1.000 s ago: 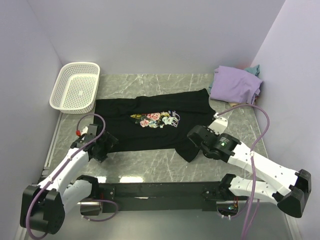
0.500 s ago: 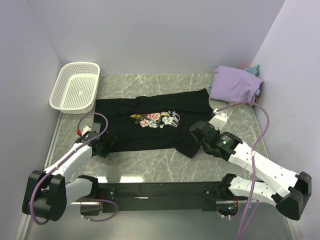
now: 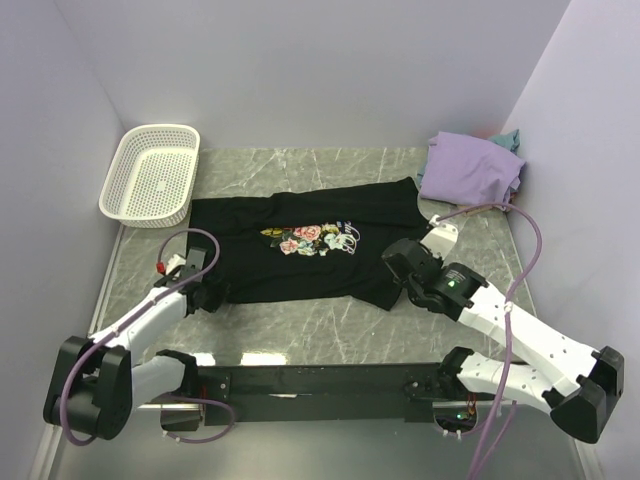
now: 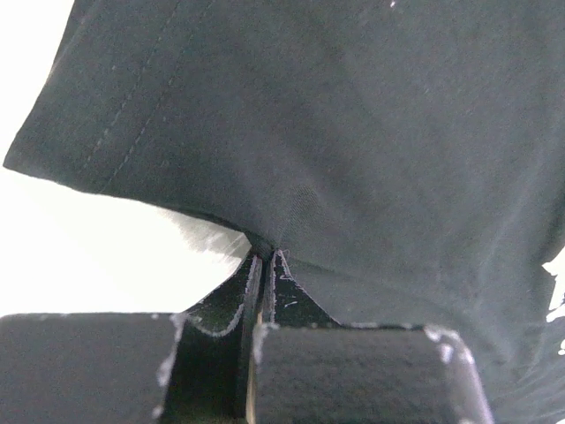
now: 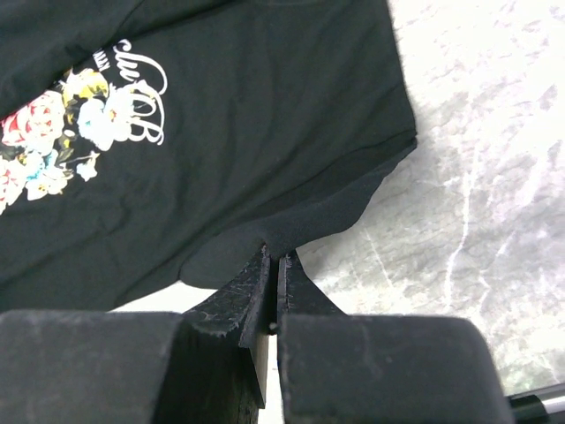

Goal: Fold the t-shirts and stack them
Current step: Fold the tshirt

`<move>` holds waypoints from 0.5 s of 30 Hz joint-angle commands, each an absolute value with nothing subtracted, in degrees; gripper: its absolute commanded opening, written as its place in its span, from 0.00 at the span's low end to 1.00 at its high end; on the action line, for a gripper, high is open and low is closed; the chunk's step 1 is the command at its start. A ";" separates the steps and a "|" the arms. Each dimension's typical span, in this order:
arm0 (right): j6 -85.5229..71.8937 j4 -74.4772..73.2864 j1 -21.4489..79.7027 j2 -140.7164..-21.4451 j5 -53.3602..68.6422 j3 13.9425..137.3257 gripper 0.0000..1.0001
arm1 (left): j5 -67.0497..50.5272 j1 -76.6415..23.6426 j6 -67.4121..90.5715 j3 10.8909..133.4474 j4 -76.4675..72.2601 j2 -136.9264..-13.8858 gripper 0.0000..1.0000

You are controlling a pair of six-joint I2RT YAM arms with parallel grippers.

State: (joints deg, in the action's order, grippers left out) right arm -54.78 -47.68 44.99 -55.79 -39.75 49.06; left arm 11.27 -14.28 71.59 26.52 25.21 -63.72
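Grey marble table (image 3: 330,325), lavender walls (image 3: 300,70). The black t-shirt (image 3: 310,272) lies flat, print up, long axis left-right. The left gripper (image 4: 267,256) and right gripper (image 5: 274,258) each pinch its near edge.

left pincer (image 4: 267,258) closed, black t-shirt (image 4: 353,132) edge pinched

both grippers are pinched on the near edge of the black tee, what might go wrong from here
1. The left gripper and right gripper each hold only a thin pinch of the black t-shirt's hem, so it may slip out when lifted.
2. The cloth at the right pinch looks curled, so the fold may come out uneven.
3. The lavender t-shirt lies close to its far right corner; a fold carried that way may snag it.
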 commanded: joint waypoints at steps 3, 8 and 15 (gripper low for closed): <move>-55.02 -50.88 43.51 -51.86 -44.73 51.85 0.04 | 10.55 -14.85 69.79 29.61 32.60 -57.49 0.01; -52.39 -49.49 41.49 -51.24 -45.35 52.12 0.04 | 10.81 -14.85 68.12 34.18 35.24 -56.51 0.01; -46.50 -43.87 37.27 -52.12 -44.04 53.70 0.06 | 10.81 -14.85 65.22 39.98 36.56 -61.52 0.04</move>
